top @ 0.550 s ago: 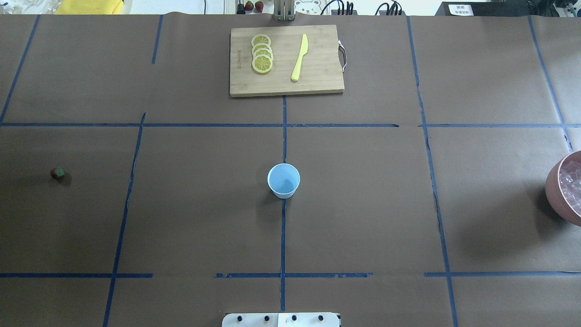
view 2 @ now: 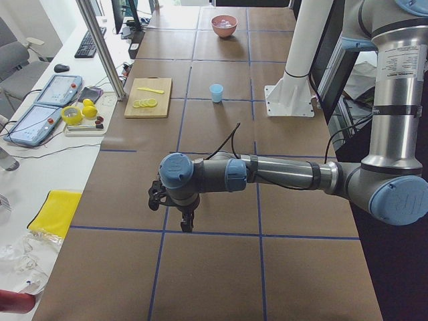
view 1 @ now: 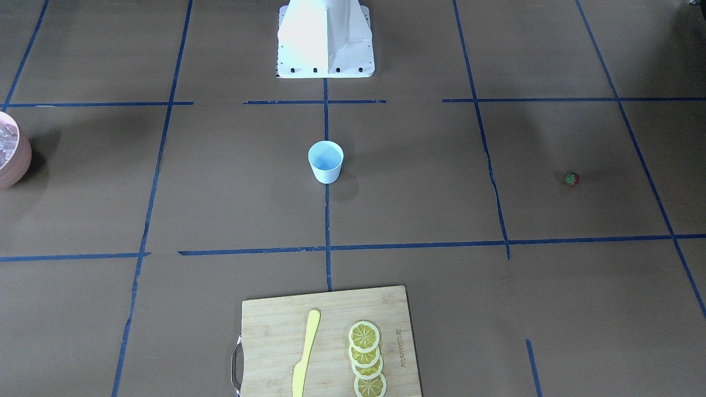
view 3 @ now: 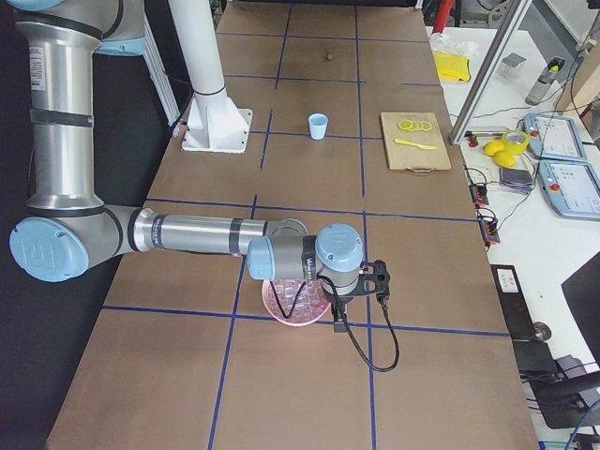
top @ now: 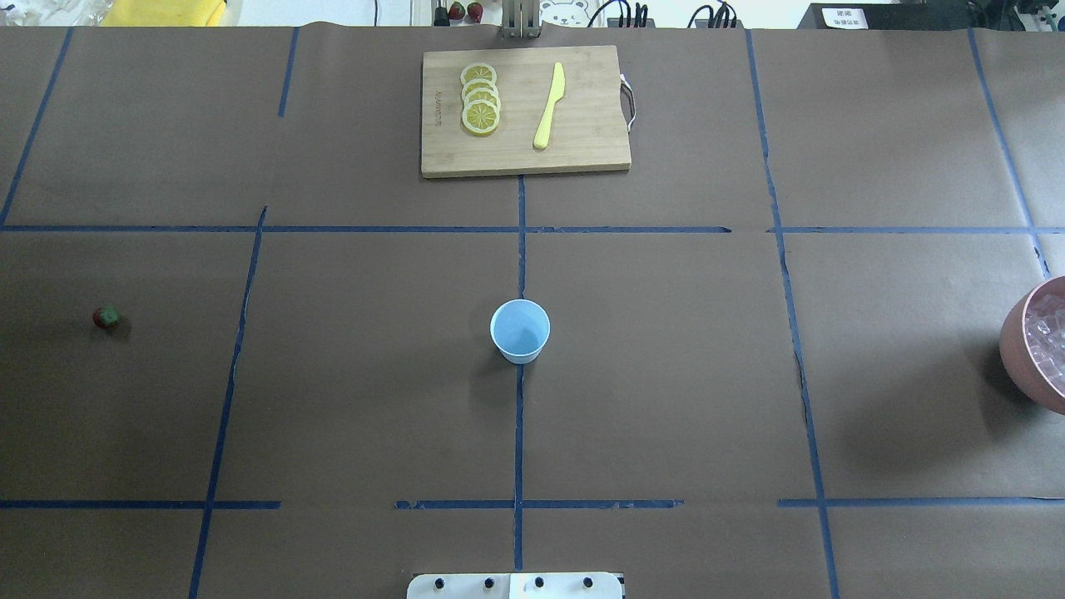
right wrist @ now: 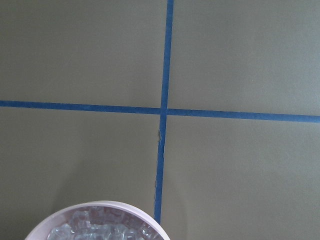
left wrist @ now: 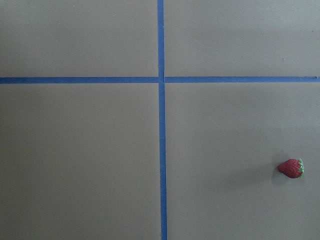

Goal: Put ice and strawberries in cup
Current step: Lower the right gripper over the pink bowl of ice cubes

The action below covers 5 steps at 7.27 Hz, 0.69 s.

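Observation:
The pale blue cup (top: pixel 520 331) stands upright at the table's middle, also in the front view (view 1: pixel 325 161). The tiny red strawberry (top: pixel 106 317) lies far left on the table; the left wrist view shows it at the lower right (left wrist: pixel 291 168). Ice cubes (top: pixel 1047 341) fill the pink bowl (top: pixel 1017 353) at the far right edge; the right wrist view shows them at its bottom (right wrist: pixel 100 230). My left gripper (view 2: pixel 187 226) hangs above the table's left end. My right gripper (view 3: pixel 339 325) hangs beside the bowl (view 3: pixel 292 302). I cannot tell whether either is open.
A wooden cutting board (top: pixel 586 125) at the far middle holds lemon slices (top: pixel 480 98) and a yellow knife (top: pixel 549 106). Blue tape lines cross the brown table cover. The robot base (view 1: pixel 325 38) stands at the near edge.

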### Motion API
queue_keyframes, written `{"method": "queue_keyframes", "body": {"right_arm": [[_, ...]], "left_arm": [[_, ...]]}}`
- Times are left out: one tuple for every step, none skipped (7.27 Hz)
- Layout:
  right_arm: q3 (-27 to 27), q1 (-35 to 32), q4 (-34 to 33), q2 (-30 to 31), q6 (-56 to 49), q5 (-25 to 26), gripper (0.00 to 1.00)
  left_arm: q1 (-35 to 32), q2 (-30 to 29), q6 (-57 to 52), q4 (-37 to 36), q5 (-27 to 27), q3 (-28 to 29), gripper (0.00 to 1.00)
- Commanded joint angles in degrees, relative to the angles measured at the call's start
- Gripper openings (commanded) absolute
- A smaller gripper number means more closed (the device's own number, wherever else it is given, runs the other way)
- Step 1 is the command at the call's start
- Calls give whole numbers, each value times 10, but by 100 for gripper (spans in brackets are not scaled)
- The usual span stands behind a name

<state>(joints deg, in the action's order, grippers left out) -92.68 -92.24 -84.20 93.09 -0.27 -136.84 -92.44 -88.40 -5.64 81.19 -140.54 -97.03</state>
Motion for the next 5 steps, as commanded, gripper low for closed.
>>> {"method": "queue_keyframes", "body": {"right_arm": [[0, 8, -3, -3, 0, -2, 100], [-11, 8, -4, 0, 1, -21, 99], [-16, 23, -4, 1, 5, -37, 99], [-32, 44, 2, 2, 39, -36, 99], [-43, 60, 39, 19, 46, -11, 99]], "left_arm": [[1, 0, 5, -1, 0, -3, 100], [0, 0, 5, 0, -1, -3, 100], [0, 1, 4, 0, -1, -4, 100], [0, 1, 1, 1, -1, -4, 100], [0, 1, 0, 1, -2, -4, 100]]}}
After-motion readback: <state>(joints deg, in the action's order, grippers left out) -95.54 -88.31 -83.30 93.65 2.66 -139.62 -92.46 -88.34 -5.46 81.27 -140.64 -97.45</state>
